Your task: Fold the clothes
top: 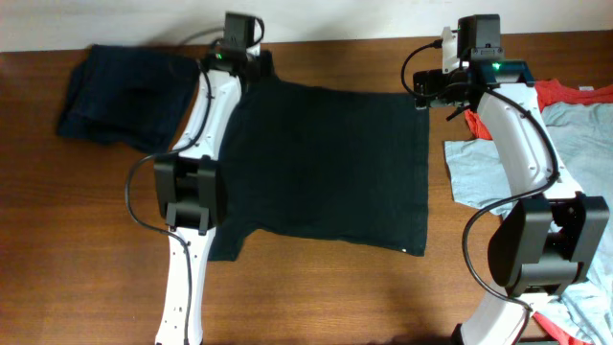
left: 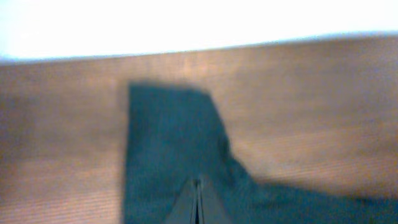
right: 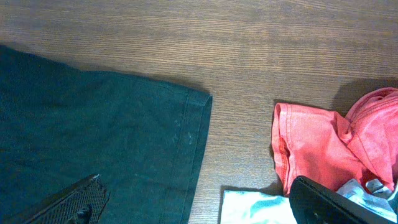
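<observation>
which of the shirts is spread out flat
The black short-sleeved cloth T-shirt in the middle. The dark navy shirt at far left is folded; the red-orange shirt and light blue-grey shirt lie heaped at right.

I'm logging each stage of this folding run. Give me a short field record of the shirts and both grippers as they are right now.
black T-shirt: spread flat mid-table, no fold visible
dark navy shirt: folded, to the left of the black one
light blue-grey shirt: on the right, partly under the right arm
red-orange shirt: crumpled, touching the blue-grey one
left gripper: shut, at the black shirt's sleeve end; view too blurred to confirm a grip
right gripper: open, over the black shirt's far hem corner
</observation>
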You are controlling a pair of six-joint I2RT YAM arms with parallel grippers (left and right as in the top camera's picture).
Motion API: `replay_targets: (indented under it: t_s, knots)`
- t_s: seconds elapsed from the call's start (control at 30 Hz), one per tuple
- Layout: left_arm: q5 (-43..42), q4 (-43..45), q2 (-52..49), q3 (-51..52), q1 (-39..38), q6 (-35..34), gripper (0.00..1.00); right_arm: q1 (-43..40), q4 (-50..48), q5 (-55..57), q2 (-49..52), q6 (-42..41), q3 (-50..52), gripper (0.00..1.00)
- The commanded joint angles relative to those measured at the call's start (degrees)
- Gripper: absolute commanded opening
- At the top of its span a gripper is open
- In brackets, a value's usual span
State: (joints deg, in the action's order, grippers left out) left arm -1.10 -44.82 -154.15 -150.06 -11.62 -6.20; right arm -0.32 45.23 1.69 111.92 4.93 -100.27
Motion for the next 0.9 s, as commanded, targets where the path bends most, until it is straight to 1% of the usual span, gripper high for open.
replay_targets:
  t_s: [0.0,0.1,0.17,0.27,0.4,0.5,0.6,0.67,0.73,0.8,0.87]
  knots:
    - [0.83,-8.33,8.11,-9.07,-0.13,1.73,0.01,0.26,0.04,0.11,0.09,-0.09,-0.02,0.99]
    - [5.79,-20.04,11.15,-14.25,-0.04,0.61,0.01,0.26,0.04,0.11,0.09,-0.09,-0.02,0.99]
    - [6.95,-26.86,12.94,-16.24,0.57,0.0,0.01,0.26,0.04,0.11,0.09,-0.09,-0.02,0.99]
    - [6.84,-35.56,15.56,-17.14,2.29,-0.61,0.01,0.26,-0.07,0.07,0.09,-0.11,-0.02,0.99]
    - [6.25,-44.22,16.94,-17.14,5.25,-0.61,0.01,0.31,-0.87,0.07,0.09,-0.13,-0.02,0.99]
    - [3.41,-51.15,17.03,-17.14,8.07,-0.61,0.01,0.31,1.2,0.09,-0.22,-0.13,-0.04,0.99]
    - [-1.33,-51.89,17.27,-15.26,11.06,-0.13,0.01,0.31,6.93,0.07,-0.52,-0.09,-0.04,0.98]
    - [-4.26,-51.91,17.25,-14.16,12.81,0.35,0.0,0.31,12.96,0.13,-1.29,0.94,-0.07,0.98]
    - [-8.46,-51.91,17.77,-12.41,14.38,2.64,0.0,0.31,19.08,0.48,-2.36,2.29,-0.07,0.99]
    - [-9.2,-51.91,18.97,-10.32,15.8,2.64,0.01,0.26,22.84,0.35,-3.56,1.77,-0.07,0.99]
    - [-9.2,-51.91,20.48,-8.31,16.87,2.67,0.02,0.28,24.96,0.28,-4.76,-0.98,-0.04,0.99]
